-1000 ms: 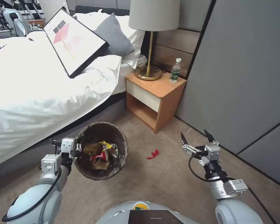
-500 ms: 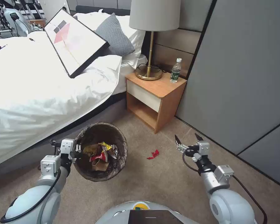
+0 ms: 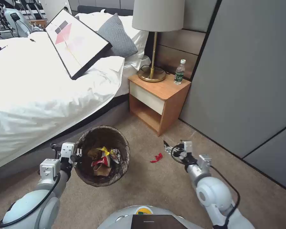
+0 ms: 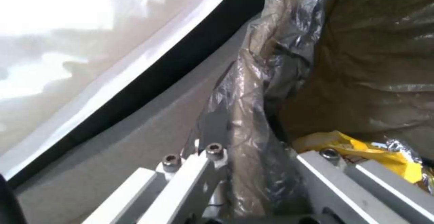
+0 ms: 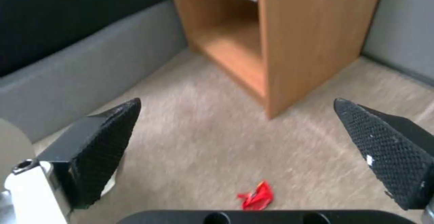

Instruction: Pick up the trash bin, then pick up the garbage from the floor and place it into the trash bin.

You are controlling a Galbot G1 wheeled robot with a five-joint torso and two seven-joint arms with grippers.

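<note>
Right claw (image 3: 167, 147) lowered toward red wrapper (image 3: 156, 157), fingers spread; left claw (image 3: 77, 155) gripping trash bin (image 3: 102, 155)

A red scrap (image 3: 156, 157) lies on beige carpet (image 3: 168, 187), the bin (image 3: 101, 155) wears a dark brown bag holding yellow, red and silver wrappers (image 3: 103, 156), and the black fingertips (image 5: 106, 146) carry a dotted texture.

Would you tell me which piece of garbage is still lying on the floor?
The small red wrapper on the carpet, ahead of the open right gripper; the other pieces already lie inside the trash bin.
</note>
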